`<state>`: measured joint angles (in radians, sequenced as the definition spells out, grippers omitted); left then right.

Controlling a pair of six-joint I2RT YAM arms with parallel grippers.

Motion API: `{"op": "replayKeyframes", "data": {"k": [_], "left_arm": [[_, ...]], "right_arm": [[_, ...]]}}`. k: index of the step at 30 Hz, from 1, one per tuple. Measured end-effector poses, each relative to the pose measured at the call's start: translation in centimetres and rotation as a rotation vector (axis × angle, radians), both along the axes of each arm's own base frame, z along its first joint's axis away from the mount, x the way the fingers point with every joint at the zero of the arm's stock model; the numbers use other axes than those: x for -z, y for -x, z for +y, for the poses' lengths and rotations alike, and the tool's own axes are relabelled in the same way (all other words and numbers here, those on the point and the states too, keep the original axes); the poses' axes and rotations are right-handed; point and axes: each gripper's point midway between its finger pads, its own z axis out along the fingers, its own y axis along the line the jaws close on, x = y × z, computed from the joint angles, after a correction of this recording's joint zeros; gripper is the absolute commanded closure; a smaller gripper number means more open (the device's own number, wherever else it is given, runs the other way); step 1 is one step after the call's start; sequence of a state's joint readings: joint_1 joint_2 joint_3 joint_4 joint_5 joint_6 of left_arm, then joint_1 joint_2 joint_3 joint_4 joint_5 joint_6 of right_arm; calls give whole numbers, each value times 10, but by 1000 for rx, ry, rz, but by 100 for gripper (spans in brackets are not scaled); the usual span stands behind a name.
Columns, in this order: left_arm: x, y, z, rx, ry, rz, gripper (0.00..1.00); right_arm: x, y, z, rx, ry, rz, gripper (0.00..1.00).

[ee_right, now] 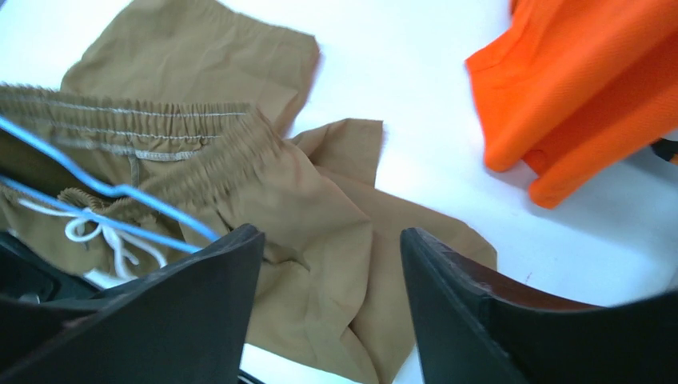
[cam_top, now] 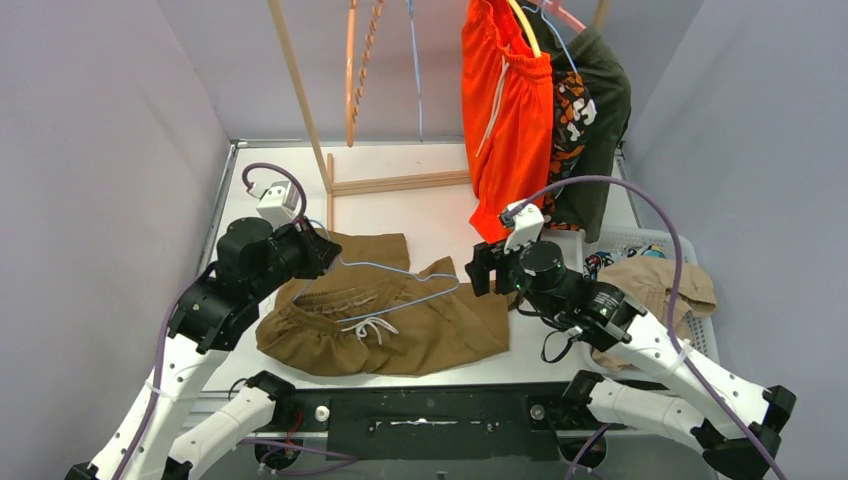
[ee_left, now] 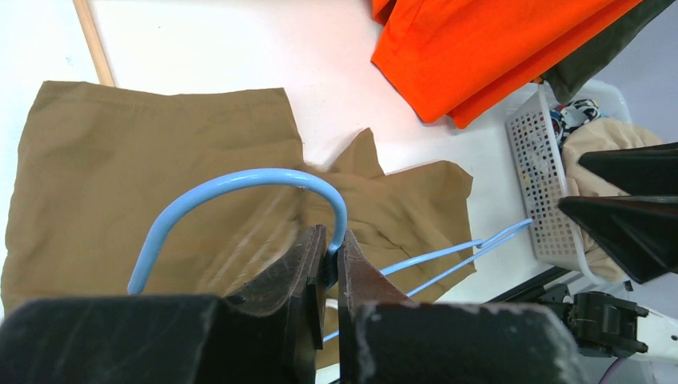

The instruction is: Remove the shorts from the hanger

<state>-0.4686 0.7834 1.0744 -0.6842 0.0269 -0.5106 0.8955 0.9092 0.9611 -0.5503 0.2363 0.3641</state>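
Left gripper: jaws clamped on the hook of the blue hanger. Right gripper: jaws apart, empty, above one leg of the brown shorts. Shorts lie on the table, with one end of the hanger still inside their waistband.

**What you cannot see right now**

In the top view, the upper edge cuts off the tops of the orange-red shorts and the wooden rack beside them. The camouflage shorts show only as a strip behind the orange pair, and the dark green shorts are partly covered too. The beige shorts and the right arm hide most of the basket. The patterned cloth inside it is too small for you to identify.

In the left wrist view, the blue hanger vanishes between the left jaws, which block its middle and the near part of the brown shorts.
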Motion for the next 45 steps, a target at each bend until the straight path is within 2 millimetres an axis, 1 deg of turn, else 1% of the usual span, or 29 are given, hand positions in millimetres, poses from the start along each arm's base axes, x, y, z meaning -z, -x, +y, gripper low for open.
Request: {"op": "replayKeyframes", "data": {"k": [3, 5, 6, 11, 13, 16, 18, 20, 23, 26, 28, 29, 30, 31, 33, 34, 35, 38, 39, 41, 45], "left_arm": [[9, -1, -1, 4, -10, 22, 100], [14, -2, -2, 8, -16, 36, 100], [16, -2, -3, 12, -18, 42, 100], [23, 0, -7, 37, -20, 58, 100], [23, 1, -9, 50, -18, 59, 100], [23, 3, -12, 76, -14, 61, 100], [23, 5, -15, 94, -8, 63, 100], [23, 7, -18, 112, -4, 63, 100], [23, 9, -20, 132, 1, 65, 100], [23, 9, -21, 138, 2, 65, 100], [23, 9, -21, 139, 1, 65, 100], [22, 9, -21, 139, 1, 63, 100], [22, 9, -21, 139, 1, 63, 100], [22, 10, -21, 139, 1, 61, 100], [21, 10, -20, 140, 0, 57, 100], [21, 10, -20, 139, 0, 53, 100], [20, 10, -19, 137, -1, 48, 100], [14, 7, -20, 137, 3, 18, 100], [12, 6, -21, 138, 7, 12, 96], [10, 7, -22, 148, 16, 4, 80], [9, 8, -22, 148, 16, -2, 56]], "right_arm": [[-14, 1, -2, -11, -54, -56, 19], [-21, 4, 3, -44, -117, -95, 18], [-21, 8, 6, -68, -147, -108, 17], [-6, 28, 30, -243, -231, -117, 18], [-7, 34, 41, -307, -252, -110, 17], [-1, 41, 60, -408, -235, -53, 18], [5, 42, 72, -456, -199, 1, 18], [10, 41, 82, -491, -162, 51, 20], [19, 45, 94, -553, -126, 119, 27], [35, 53, 101, -614, -99, 190, 35], [45, 57, 101, -631, -81, 227, 46], [47, 58, 101, -635, -75, 234, 50], [48, 59, 100, -636, -71, 236, 57], [48, 59, 99, -636, -70, 236, 66], [45, 59, 98, -638, -70, 224, 89], [42, 59, 98, -639, -76, 216, 96], [39, 61, 98, -649, -86, 207, 99], [25, 76, 100, -706, -131, 171, 100], [21, 77, 99, -708, -141, 156, 100], [17, 77, 97, -705, -153, 133, 100], [16, 76, 91, -681, -155, 113, 100]]}}
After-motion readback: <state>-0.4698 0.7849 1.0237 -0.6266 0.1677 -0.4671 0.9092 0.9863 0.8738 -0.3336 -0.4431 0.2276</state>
